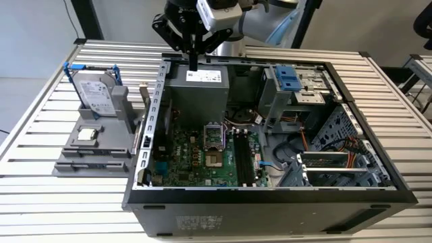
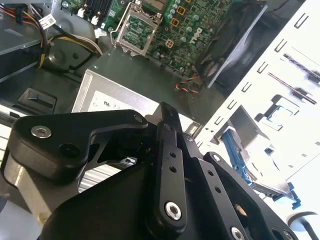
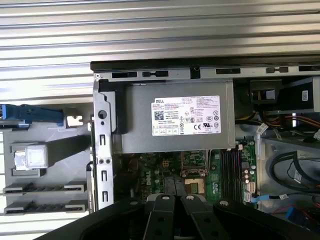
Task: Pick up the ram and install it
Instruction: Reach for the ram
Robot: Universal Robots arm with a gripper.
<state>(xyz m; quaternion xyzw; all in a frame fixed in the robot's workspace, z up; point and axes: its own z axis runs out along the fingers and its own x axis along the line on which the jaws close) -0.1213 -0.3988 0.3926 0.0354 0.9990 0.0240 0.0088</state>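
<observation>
My gripper [image 1: 193,67] hangs over the back edge of the open computer case [image 1: 162,101], just above the grey power supply [image 1: 199,86]. Its black fingers point straight down and are pressed together, with nothing visible between them. In both wrist views the fingertips [image 2: 167,117] [image 3: 167,200] sit close together above the power supply [image 3: 175,117]. The ram is in the two long slots at the front of the grey fixture. The black memory slots [image 1: 241,154] [image 3: 231,167] lie on the green motherboard [image 1: 196,157] inside the case.
A grey fixture [image 1: 94,147] stands on the slatted table at the exterior view's left. It holds a silver hard drive with blue rails [image 1: 94,91] and a small square chip [image 1: 86,134]. Cables and drive cages [image 1: 297,86] fill the case's right half.
</observation>
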